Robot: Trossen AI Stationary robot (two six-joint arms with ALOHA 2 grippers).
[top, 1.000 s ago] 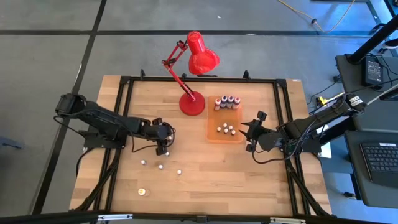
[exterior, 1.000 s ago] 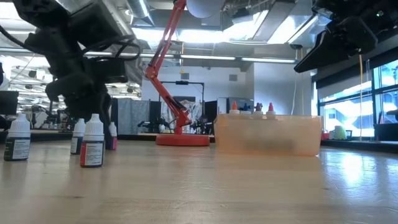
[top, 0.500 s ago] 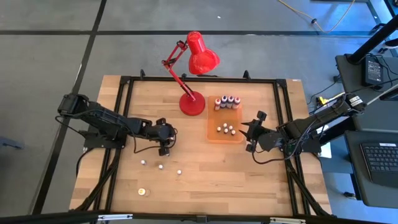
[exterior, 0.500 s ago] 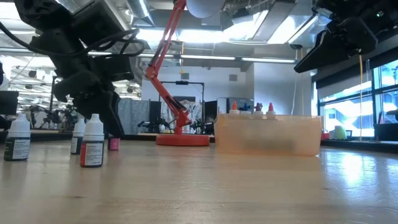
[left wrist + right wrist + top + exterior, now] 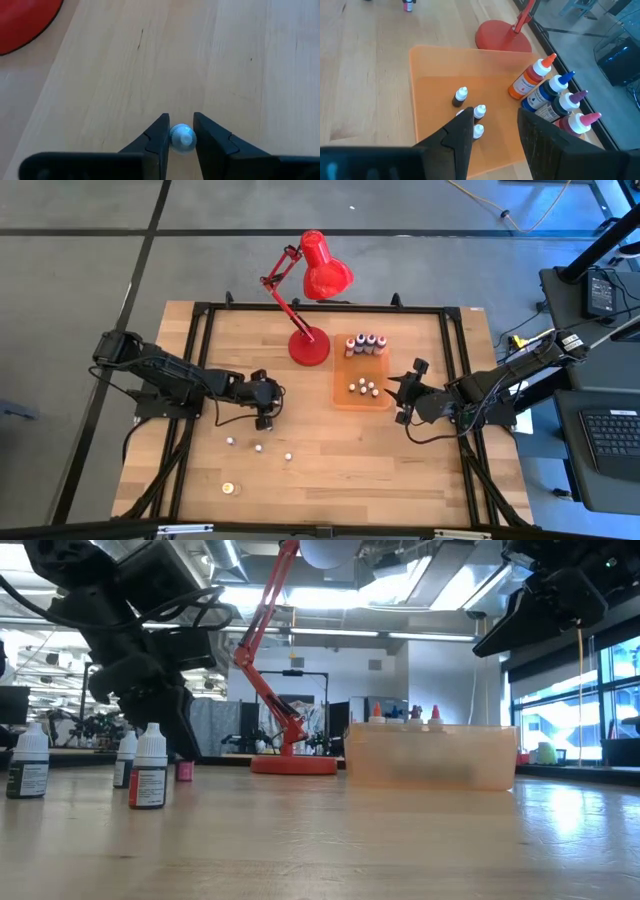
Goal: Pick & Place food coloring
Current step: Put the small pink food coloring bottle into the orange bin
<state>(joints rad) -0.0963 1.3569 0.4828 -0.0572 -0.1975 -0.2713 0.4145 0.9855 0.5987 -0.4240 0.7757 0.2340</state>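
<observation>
My left gripper (image 5: pixel 263 415) is left of the table's middle, over a tiny food coloring bottle with a white cap (image 5: pixel 182 138) and a pink-red body (image 5: pixel 184 772), and is shut on it. Three more small bottles (image 5: pixel 257 448) stand nearer the table's near edge; in the low view they show as white-capped bottles (image 5: pixel 150 768). The flat orange tray (image 5: pixel 342 397) holds several small bottles (image 5: pixel 461 96) and a row of larger ones (image 5: pixel 547 95). My right gripper (image 5: pixel 401 396) waits open at the tray's right edge. My left gripper holds the tiny bottle by its white cap (image 5: pixel 175 140), pinched between the two fingers (image 5: pixel 161 134). The fingers come from above, slanting down. The bottle is upright, and its base seems to rest on the table (image 5: pixel 184 780).
A red desk lamp stands with its base (image 5: pixel 309 346) on the far side of the table, just left of the tray. A small round gold piece (image 5: pixel 228 488) lies near the near edge. Bare wood (image 5: pixel 380 460) lies in front of the tray.
My left gripper has moved a little toward the right onto the pink-red bottle: its finger now covers the bottle's top in the low view, where the whole bottle showed beside it before. It is still moving.
</observation>
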